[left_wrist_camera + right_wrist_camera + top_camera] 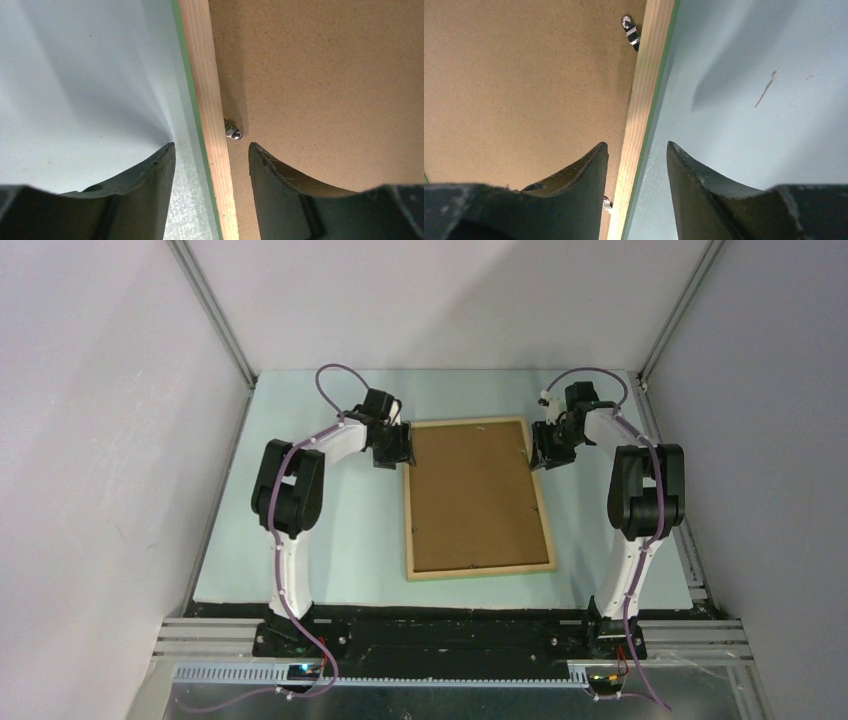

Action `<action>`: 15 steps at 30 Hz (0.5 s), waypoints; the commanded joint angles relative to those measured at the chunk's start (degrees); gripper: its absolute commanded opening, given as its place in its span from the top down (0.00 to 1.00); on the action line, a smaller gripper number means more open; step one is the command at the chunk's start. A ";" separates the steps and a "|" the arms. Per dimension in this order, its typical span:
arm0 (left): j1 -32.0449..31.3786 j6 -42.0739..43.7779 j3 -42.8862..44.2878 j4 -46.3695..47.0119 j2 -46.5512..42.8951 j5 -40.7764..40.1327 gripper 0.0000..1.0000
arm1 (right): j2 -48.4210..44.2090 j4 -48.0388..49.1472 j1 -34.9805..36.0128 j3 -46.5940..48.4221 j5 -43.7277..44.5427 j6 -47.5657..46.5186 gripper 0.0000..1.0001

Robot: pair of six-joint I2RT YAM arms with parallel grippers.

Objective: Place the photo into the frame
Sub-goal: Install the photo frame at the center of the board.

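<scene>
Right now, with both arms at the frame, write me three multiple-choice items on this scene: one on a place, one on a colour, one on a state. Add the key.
1. The left jaws stand:
A. astride the frame's left rail
B. above its near rail
C. above the board's middle

2. The board lying in the frame is:
A. white
B. brown
C. blue

3. The right jaws are:
A. shut tight, tips touching
B. open, one finger on each side of the right rail
C. shut on the board

Key:
1 A, the wooden rail runs between them in the left wrist view.
2 B, brown fills the frame from above.
3 B, gaps show on both sides of the rail.
</scene>
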 commanded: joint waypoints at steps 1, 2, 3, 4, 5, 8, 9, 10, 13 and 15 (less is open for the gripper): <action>0.53 2.67 0.20 0.19 -5.39 0.64 0.39 | -2.10 -0.13 0.59 2.85 1.53 -0.33 0.49; 0.61 3.02 0.01 0.15 -5.81 0.25 0.38 | -1.10 -0.56 0.68 4.37 1.62 -0.26 0.49; 0.66 3.70 -0.08 0.14 -6.00 0.14 0.38 | -0.54 -0.76 0.88 5.25 1.66 -0.16 0.49; 0.75 3.97 -0.25 0.13 -6.32 0.16 0.38 | 0.65 -1.18 1.05 6.90 1.85 -0.13 0.49; 0.87 4.35 -0.30 0.13 -6.48 0.27 0.38 | 1.39 -1.50 1.30 7.70 2.08 -0.04 0.50; 1.46 4.50 -0.80 0.20 -6.54 1.33 0.37 | 4.50 -2.00 1.77 11.26 2.85 0.00 0.52; 1.57 4.50 -0.92 0.17 -6.67 1.56 0.37 | 5.76 -2.19 1.88 11.86 2.94 0.01 0.52; 1.72 4.51 -1.19 0.18 -6.69 1.81 0.37 | 6.36 -2.28 1.94 12.97 3.20 0.04 0.52; 2.00 4.53 -1.59 0.21 -6.80 2.27 0.37 | 8.69 -2.79 2.16 14.78 3.24 0.04 0.53; 2.20 4.51 -1.90 0.18 -6.92 2.72 0.37 | 9.42 -2.89 2.32 15.46 3.25 -0.12 0.53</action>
